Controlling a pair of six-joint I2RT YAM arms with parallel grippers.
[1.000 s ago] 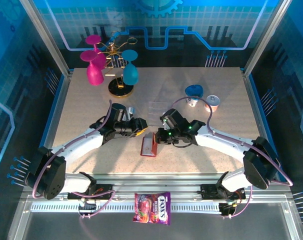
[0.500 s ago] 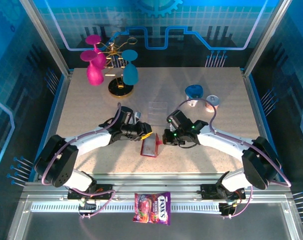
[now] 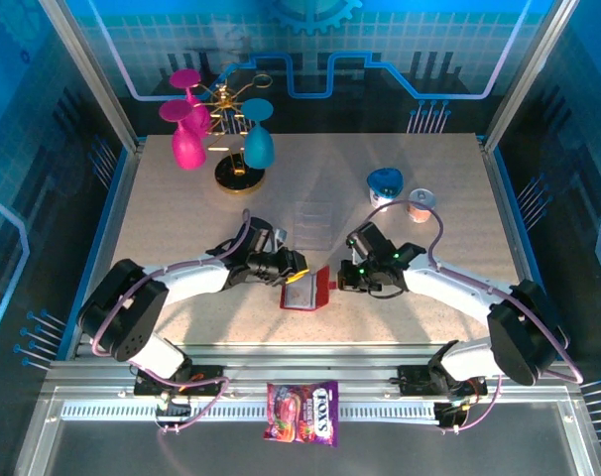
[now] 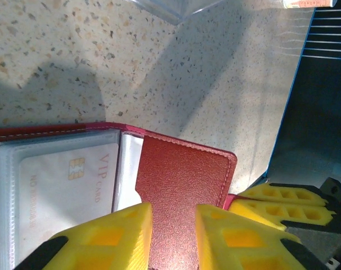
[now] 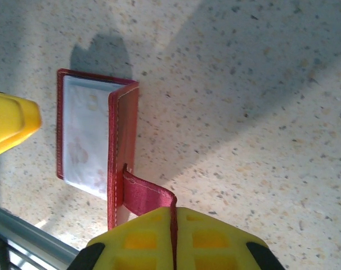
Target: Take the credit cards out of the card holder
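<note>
You have a speckled beige stone-look worktop [image 3: 181, 208], boxed in by blue circuit-patterned wall panels [image 3: 380, 40] and slanting metal frame posts [image 3: 92, 74]. The red leather-like folding card holder [image 3: 302, 295] lies open near the middle of it, between the arms, with one cover raised. A pale card marked VIP [image 4: 69, 180] sits in its clear pocket. Your right end effector [image 5: 173, 216] is closed on the card holder's red snap tab [image 5: 148, 197]. Your left end effector [image 4: 173, 216] has its yellow fingers a narrow gap apart just off the card holder's pocket side; they do not grip it.
</note>
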